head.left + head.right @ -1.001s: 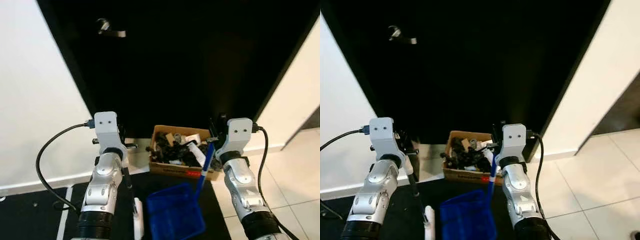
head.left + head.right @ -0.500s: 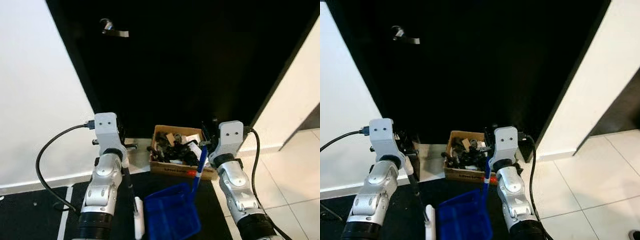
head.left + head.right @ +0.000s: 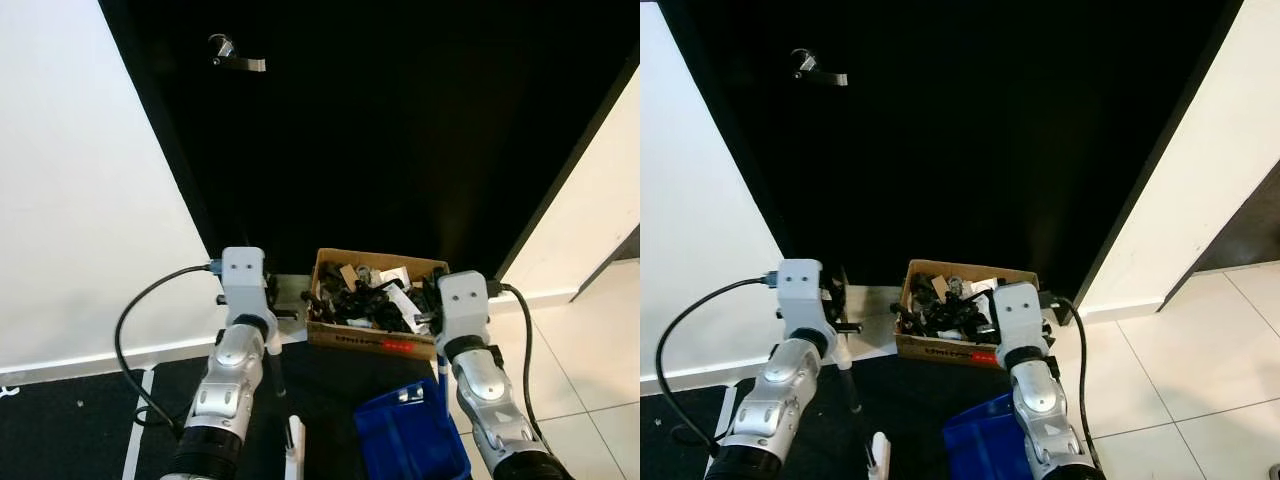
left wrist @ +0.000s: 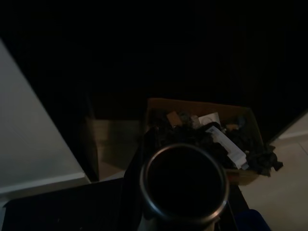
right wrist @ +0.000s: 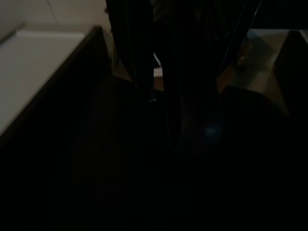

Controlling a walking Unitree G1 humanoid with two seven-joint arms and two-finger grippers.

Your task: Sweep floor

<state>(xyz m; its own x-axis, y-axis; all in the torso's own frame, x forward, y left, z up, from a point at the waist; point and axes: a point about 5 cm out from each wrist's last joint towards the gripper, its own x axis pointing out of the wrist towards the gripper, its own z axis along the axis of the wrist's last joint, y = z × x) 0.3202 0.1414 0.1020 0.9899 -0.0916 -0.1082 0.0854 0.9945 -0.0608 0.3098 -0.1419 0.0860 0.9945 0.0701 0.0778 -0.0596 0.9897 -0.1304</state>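
Blue dustpan (image 3: 412, 438) beside right arm (image 3: 482, 372); jaws hidden.

Glossy blue plastic dustpan (image 3: 412, 440), matt cardboard box (image 3: 372, 340), glossy floor tiles (image 3: 590, 380).

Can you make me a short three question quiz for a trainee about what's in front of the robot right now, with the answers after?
1. True or false: the cardboard box stands on the floor against the black door.
2. What colour is the dustpan beside the right arm?
A. red
B. blue
C. yellow
3. Fill in: the door handle sits in the upper ____ of the head views.

Key:
1. True
2. B
3. left
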